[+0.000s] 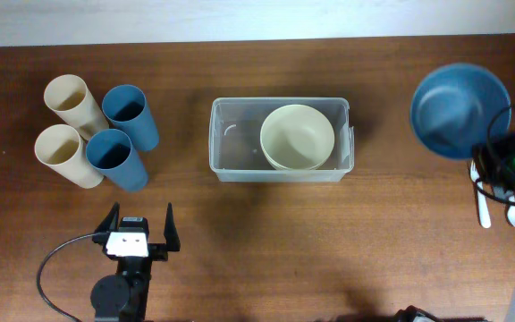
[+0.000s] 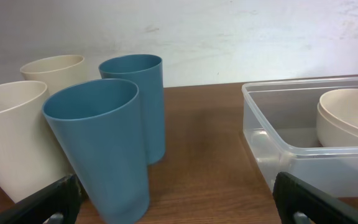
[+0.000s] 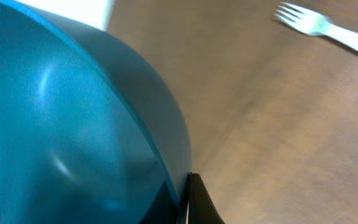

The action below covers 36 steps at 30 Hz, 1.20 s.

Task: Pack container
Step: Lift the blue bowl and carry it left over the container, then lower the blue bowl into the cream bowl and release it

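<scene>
The clear container (image 1: 231, 107) stands mid-table with a cream bowl (image 1: 298, 137) in its right half. At the far right a blue bowl (image 1: 459, 109) is tilted, and my right gripper (image 1: 493, 154) is shut on its near rim. In the right wrist view the blue bowl (image 3: 73, 124) fills the left side, its rim pinched between the dark fingers of my right gripper (image 3: 185, 202). My left gripper (image 1: 139, 234) stands open near the front left, empty. Its wrist view shows the container (image 2: 272, 149) and cream bowl (image 2: 353, 115) to the right of my left gripper (image 2: 179, 208).
Two cream cups (image 1: 65, 130) and two blue cups (image 1: 123, 134) stand at the back left, close ahead of the left gripper; the nearest blue cup (image 2: 101, 143) is just beyond its left finger. A white fork (image 1: 484, 210) lies by the right arm.
</scene>
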Each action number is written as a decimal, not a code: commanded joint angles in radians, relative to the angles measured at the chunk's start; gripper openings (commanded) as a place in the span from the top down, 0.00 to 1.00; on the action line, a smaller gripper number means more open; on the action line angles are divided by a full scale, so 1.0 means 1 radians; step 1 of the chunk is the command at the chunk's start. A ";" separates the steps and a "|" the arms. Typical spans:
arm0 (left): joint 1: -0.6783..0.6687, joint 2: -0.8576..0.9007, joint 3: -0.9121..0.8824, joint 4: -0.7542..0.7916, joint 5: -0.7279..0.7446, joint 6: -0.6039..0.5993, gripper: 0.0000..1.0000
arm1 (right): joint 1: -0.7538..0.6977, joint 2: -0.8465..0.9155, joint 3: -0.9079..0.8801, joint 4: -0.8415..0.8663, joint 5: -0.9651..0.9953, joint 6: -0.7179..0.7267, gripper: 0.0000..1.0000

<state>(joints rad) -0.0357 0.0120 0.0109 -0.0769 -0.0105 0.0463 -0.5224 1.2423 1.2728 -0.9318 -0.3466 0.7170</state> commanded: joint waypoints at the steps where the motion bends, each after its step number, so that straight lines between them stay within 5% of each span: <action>1: 0.007 -0.007 -0.002 -0.006 0.013 0.019 0.00 | 0.107 -0.013 0.109 0.015 -0.135 -0.040 0.96; 15: 0.007 -0.007 -0.002 -0.006 0.013 0.019 0.00 | 0.678 0.211 0.127 0.182 0.054 -0.021 0.96; 24: 0.007 -0.007 -0.002 -0.006 0.013 0.019 0.00 | 0.725 0.475 0.127 0.227 0.056 -0.022 0.96; 36: 0.007 -0.007 -0.002 -0.006 0.013 0.019 0.00 | 0.724 0.526 0.127 0.208 0.176 -0.029 0.96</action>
<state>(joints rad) -0.0357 0.0116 0.0109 -0.0769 -0.0105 0.0463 0.1989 1.7695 1.3857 -0.7158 -0.2264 0.6979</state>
